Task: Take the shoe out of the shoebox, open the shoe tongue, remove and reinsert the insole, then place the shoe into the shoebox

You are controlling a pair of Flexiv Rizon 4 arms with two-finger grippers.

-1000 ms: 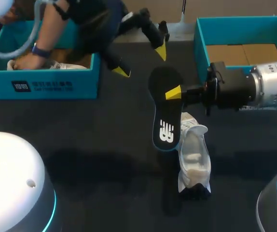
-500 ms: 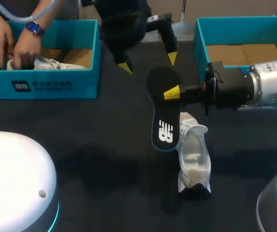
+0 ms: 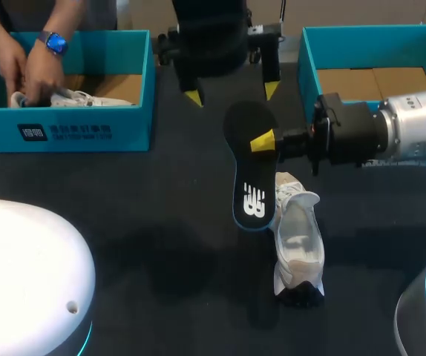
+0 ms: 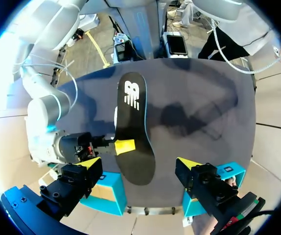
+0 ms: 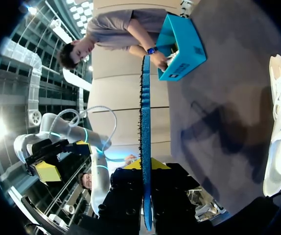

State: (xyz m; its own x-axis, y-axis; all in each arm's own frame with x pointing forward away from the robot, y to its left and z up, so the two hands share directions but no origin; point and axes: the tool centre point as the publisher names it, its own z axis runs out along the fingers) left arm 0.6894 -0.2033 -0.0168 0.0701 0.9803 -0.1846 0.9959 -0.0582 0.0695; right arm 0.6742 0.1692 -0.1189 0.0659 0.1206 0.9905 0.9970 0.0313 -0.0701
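The insole [image 3: 251,170] is held over the middle of the table [image 3: 161,237], black face up. Its long axis runs 12 to 6 o'clock, the broad rounded end toward 12 and the end with the white logo toward 6. The right gripper [image 3: 263,141] comes in from 3 o'clock with its fingers pressed onto the insole's edge about a third of the way down. In the right wrist view the insole stands edge-on between the two yellow pads.

The white shoe [image 3: 298,248] lies on the table at 5 o'clock from the insole, along the same line, laced end toward 12 and dark-trimmed end toward 6. The insole's logo end overlaps its side – whether they touch I cannot tell.

The left gripper [image 3: 231,94] hangs at 12 o'clock from the insole, fingers spread wide, holding nothing.

The left shoebox [image 3: 64,133] at 10 o'clock holds a second white shoe [image 3: 76,98] – a person's hands [image 3: 31,70] are on it. The right shoebox [image 3: 309,67] at 2 o'clock shows only its cardboard floor [image 3: 372,81].
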